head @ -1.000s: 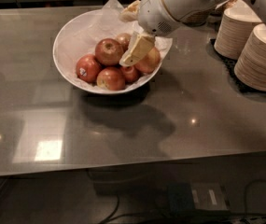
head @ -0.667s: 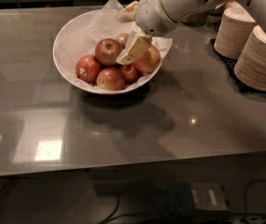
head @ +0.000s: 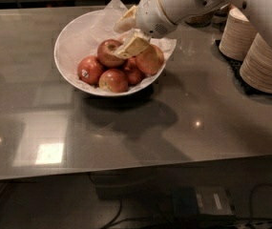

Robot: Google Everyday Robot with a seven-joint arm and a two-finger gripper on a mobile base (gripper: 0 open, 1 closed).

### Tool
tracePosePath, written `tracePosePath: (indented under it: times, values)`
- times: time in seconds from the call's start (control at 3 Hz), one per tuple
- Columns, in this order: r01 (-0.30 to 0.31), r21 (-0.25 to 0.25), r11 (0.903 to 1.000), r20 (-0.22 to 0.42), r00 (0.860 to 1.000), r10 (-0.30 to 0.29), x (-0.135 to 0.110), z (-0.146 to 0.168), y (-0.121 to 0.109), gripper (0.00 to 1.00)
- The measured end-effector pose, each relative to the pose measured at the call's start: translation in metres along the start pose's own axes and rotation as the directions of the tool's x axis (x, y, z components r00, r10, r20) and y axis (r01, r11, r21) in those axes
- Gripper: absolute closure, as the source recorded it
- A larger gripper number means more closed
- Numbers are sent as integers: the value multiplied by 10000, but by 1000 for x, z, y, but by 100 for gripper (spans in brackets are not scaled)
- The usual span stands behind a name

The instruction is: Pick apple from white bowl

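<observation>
The white bowl (head: 68, 42), lined with crinkled white paper, stands at the back middle of the grey table. It holds several apples. The dark-red apple (head: 108, 54) with a brownish stem dimple lies on top in the middle of the pile. My gripper (head: 120, 42) reaches in from the upper right on a white arm. It is open. One beige finger (head: 133, 46) lies against the apple's right side. The other finger (head: 125, 23) is above and behind it over the paper. The gripper holds nothing.
A red apple with a white sticker (head: 88, 69), a paler yellow-red apple (head: 113, 80) and a larger apple (head: 151, 60) lie around the dark one. Two stacks of beige paper bowls (head: 265, 61) stand on a black mat at the right. The table's front edge runs across the lower part of the view.
My gripper has moved a little to the left, from over the right-hand apples to the dark-red apple. The apples and the bowl have not moved.
</observation>
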State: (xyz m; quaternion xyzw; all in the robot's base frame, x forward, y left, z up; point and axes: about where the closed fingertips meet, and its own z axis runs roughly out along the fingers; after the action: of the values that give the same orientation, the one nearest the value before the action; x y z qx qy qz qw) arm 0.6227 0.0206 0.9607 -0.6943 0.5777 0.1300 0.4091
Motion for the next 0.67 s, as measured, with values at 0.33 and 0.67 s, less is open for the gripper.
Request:
tracePosePath:
  times: [0.33,0.67]
  values:
    - [-40,-258,9997,43,10000,41,0,10,2,43]
    - [-9,-557,9984,75,10000,13,-3,21,5,40]
